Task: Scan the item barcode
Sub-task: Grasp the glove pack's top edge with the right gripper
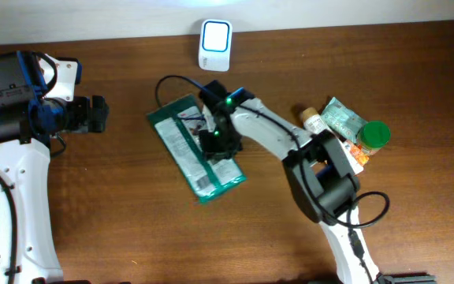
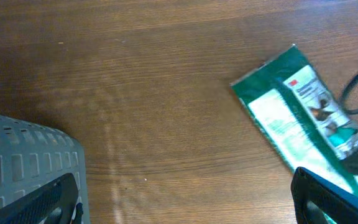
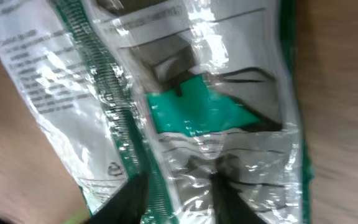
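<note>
Right claw (image 1: 215,144) on the packet (image 1: 176,136), left claw (image 1: 101,114) spread wide
Overhead: packet flat on the table (image 1: 93,221), left claw off to the side, empty. Left wrist: packet at the right edge. Right wrist: fingers (image 3: 129,196) slightly apart over it, can't tell if pinching.

Left hand (image 1: 101,114) hovers tilted downward with jaws spread wide; right hand (image 1: 215,143) reaches far forward, pointing straight down.

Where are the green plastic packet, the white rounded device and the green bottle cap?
Green plastic packet (image 1: 176,142): overhead view, left half.
White rounded device (image 1: 215,41): overhead view, centre.
Green bottle cap (image 1: 376,134): overhead view, top face.
</note>
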You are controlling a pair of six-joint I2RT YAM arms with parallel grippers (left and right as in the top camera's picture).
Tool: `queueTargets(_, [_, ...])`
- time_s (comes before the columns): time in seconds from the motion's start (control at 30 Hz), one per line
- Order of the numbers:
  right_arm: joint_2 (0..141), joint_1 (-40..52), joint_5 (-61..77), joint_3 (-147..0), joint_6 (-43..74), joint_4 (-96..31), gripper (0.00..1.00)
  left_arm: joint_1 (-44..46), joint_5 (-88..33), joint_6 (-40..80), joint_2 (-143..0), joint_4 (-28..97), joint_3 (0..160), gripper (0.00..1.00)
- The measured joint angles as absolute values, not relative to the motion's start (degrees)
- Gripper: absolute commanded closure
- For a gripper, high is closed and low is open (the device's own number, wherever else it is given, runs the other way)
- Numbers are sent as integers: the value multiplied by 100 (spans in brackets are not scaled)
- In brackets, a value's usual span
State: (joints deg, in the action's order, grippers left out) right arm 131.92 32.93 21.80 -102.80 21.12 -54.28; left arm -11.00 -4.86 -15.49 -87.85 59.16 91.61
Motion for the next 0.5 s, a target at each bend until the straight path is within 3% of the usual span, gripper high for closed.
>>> queueTargets(0.1, [13063,3251,1964,-10276,1557,-5666,42,-1100,-486,-1549,-8785,5916,9161,1])
queueTargets(0.33, [12689,2941,1820,-10412,303,-5723,25,-1100,-489,-1549,-8785,5916,9161,1])
queueTargets(0.5, [12724,2475,2237,-10405,-956,-5765,21,-1100,-489,-1549,-8785,5916,9161,1])
